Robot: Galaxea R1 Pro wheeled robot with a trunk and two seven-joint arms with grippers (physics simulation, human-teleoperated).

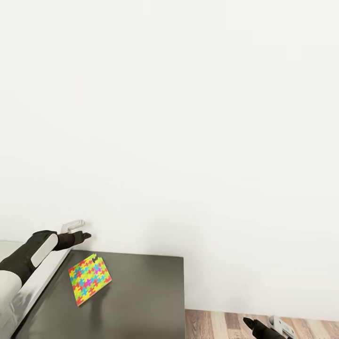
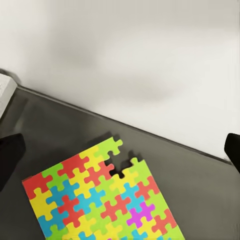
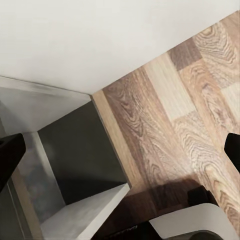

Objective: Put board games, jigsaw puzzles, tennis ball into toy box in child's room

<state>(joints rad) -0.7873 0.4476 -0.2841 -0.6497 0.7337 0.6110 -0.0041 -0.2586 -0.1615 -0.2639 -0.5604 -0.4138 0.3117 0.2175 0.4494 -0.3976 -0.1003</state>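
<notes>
One jigsaw puzzle (image 1: pixel 89 278), a flat square in yellow, red, blue and green, rests on the dark grey cabinet top (image 1: pixel 141 296), not on the table. In the left wrist view the jigsaw puzzle (image 2: pixel 100 200) lies just ahead of and below my left gripper (image 2: pixel 120 152), whose fingers stand wide apart with nothing between them. From the head camera, my left gripper (image 1: pixel 86 235) hovers above and behind the puzzle, near the wall. My right gripper (image 1: pixel 249 323) hangs low over the wooden floor, and the right wrist view shows this gripper (image 3: pixel 120 150) open and empty.
The pale grey table (image 1: pixel 12 252) shows as a strip at the far left under my left arm. A small light grey piece (image 1: pixel 73 225) sticks out by the wall. White wall (image 1: pixel 188 117) rises behind the cabinet. Wood floor (image 1: pixel 221 325) lies right of the cabinet.
</notes>
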